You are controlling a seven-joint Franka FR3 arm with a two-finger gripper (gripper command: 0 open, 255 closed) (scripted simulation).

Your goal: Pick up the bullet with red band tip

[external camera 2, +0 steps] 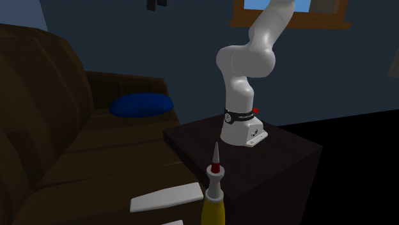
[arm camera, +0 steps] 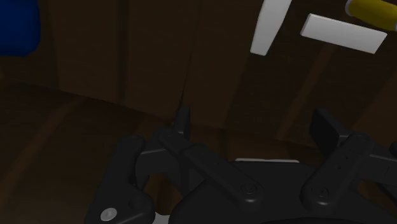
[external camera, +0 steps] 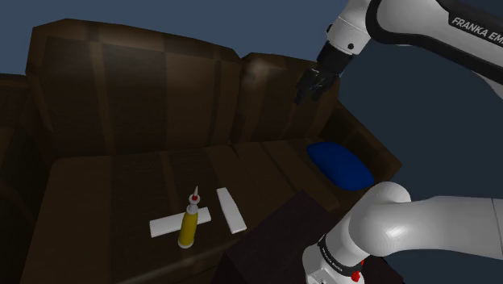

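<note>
Bullet [external camera 2: 214, 195] stood upright on the sofa [external camera: 105, 177] seat, untouched; the reach looked barely begun.
The gripper [external camera: 310, 87] hung high near the backrest, fingers [arm camera: 184, 121] apart; it would need to drop over the yellow body and close.

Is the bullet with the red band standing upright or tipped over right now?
Upright. The bullet stands on its yellow end on the sofa, its red-banded tip pointing straight up in both exterior views.
</note>
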